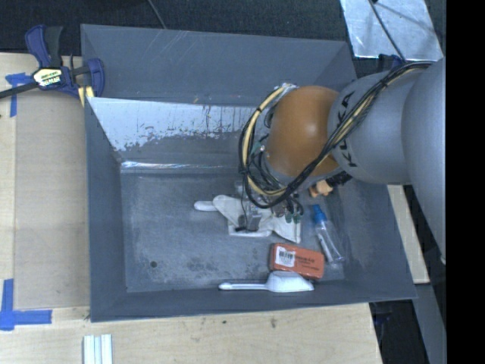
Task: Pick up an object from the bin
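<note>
My gripper (246, 218) is low in the middle of the bin, right over a flat white plastic piece (220, 205) that stretches out to its left. The right part of that piece is hidden beneath the gripper. Just to the right lies a clear tube with a blue cap (324, 232). In front of the gripper, an orange box with a white label (297, 260) rests on the bin floor.
A white spoon (267, 283) lies along the front wall, its bowl under the orange box. A small tan and orange thing (323, 188) peeks out under the arm at the right. The arm's orange cover and cables hide the bin's back right.
</note>
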Robot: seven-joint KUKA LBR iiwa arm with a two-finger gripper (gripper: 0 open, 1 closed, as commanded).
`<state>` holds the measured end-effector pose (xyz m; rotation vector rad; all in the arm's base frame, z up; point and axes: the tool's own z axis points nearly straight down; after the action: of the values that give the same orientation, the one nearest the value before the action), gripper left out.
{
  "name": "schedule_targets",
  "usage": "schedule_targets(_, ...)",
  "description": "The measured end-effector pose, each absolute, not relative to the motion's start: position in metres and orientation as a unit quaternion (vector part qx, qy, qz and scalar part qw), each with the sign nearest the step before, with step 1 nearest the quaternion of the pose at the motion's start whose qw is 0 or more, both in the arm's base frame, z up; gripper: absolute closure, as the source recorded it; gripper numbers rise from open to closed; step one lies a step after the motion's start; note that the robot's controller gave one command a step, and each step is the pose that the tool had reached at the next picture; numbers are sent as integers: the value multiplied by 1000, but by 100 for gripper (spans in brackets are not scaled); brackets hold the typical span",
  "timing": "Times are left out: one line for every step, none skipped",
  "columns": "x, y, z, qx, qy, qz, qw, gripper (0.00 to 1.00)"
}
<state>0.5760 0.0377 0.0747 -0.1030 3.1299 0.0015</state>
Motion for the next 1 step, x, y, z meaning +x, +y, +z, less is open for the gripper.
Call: schedule_targets(576,38,75,-33,999,0,5,100)
